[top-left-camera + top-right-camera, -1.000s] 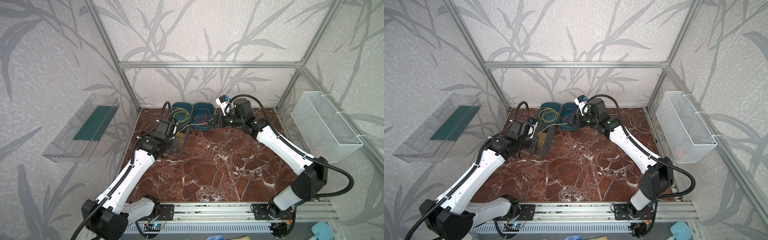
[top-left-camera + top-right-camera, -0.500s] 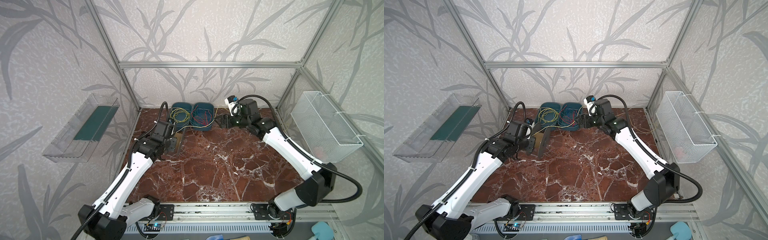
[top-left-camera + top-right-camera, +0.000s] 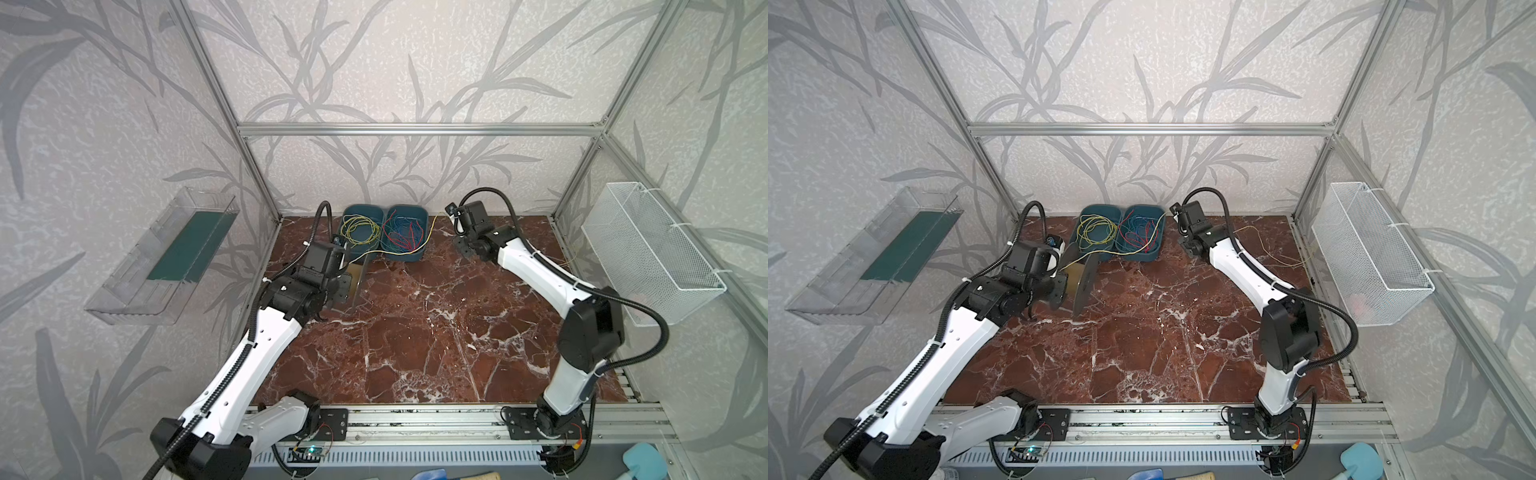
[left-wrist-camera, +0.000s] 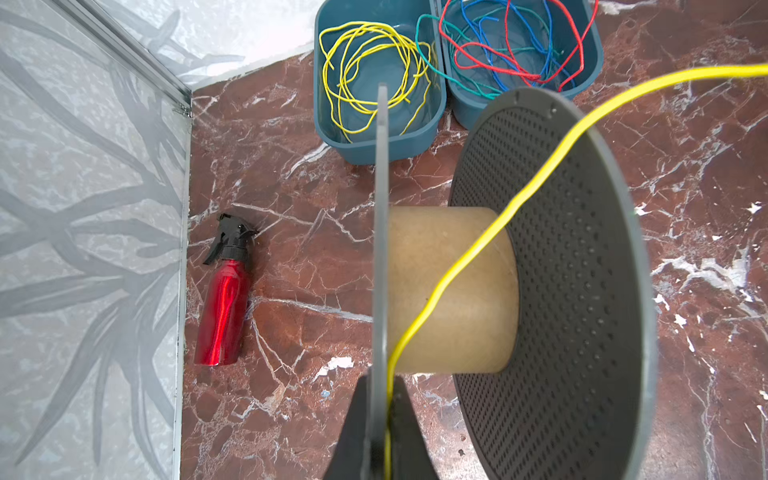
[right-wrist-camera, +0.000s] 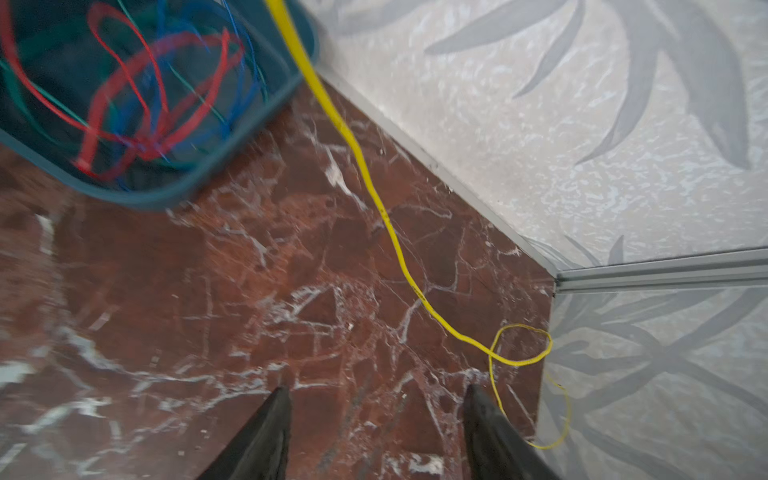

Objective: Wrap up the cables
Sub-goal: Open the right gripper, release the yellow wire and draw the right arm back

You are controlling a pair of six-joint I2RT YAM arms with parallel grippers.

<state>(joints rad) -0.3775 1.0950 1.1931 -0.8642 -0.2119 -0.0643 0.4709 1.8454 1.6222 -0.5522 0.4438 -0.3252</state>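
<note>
we see the left gripper (image 4: 380,397) pinching the spool (image 4: 453,291) flange edge with the cable (image 4: 536,183). the cable crosses the bin (image 5: 232,162) rim and loops at the back corner. the right gripper (image 5: 374,397) fingers are spread over bare table (image 5: 208,291), with the cable just beside one finger.

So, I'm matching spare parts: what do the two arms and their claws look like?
The left arm and right arm share white link shells, black joint housings and a black corrugated hose tied alongside. The left claw and right claw each have two black tapering fingers.
</note>
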